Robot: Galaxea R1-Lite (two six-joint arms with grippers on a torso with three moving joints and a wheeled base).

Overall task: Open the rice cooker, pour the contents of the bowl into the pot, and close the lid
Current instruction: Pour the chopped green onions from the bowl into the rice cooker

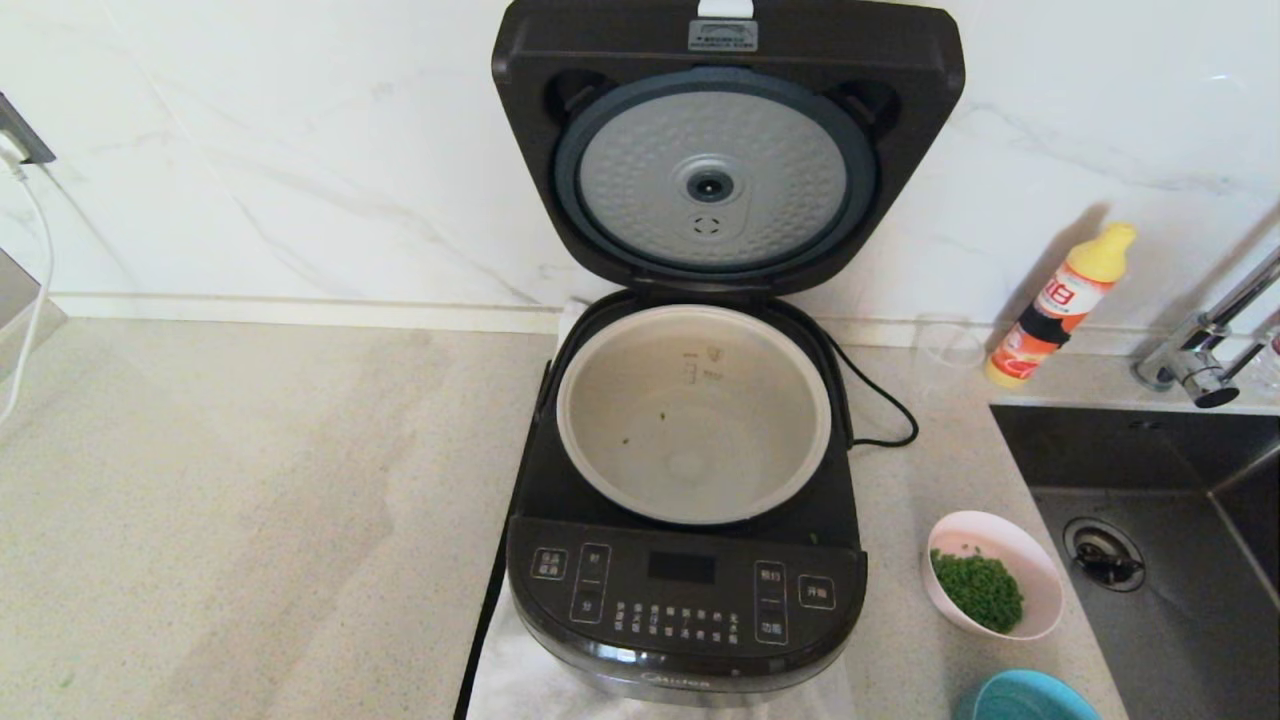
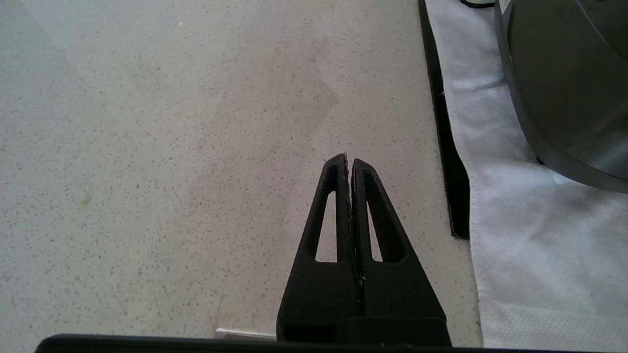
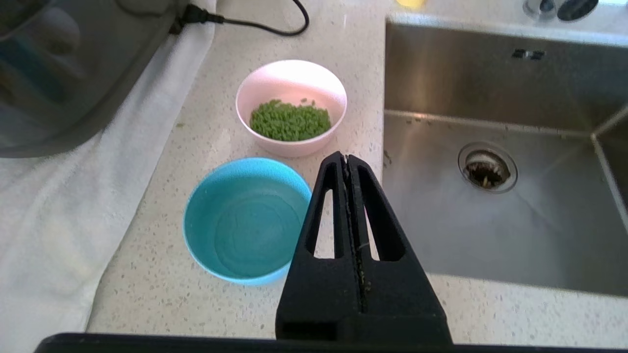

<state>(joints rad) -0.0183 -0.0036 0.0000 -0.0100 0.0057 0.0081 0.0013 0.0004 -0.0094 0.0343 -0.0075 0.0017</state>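
Note:
The black rice cooker [image 1: 690,600] stands mid-counter with its lid [image 1: 725,150] swung upright, silver dimpled underside facing me. The pale pot [image 1: 693,412] inside holds only a few green specks. To the cooker's right sits a pink bowl [image 1: 993,573] [image 3: 291,105] of chopped green bits. A blue bowl [image 3: 248,218] [image 1: 1030,698] sits in front of it, nearer to me. My right gripper [image 3: 347,157] hovers shut and holding nothing above the counter by the blue bowl. My left gripper [image 2: 349,158] is shut over bare counter left of the cooker. Neither arm shows in the head view.
A steel sink [image 1: 1180,560] with a drain and faucet [image 1: 1205,350] fills the right side. An orange bottle with a yellow cap [image 1: 1060,305] and a clear glass [image 1: 948,350] stand behind it. The cooker rests on a white cloth [image 2: 530,230]; its cord [image 1: 880,400] trails right.

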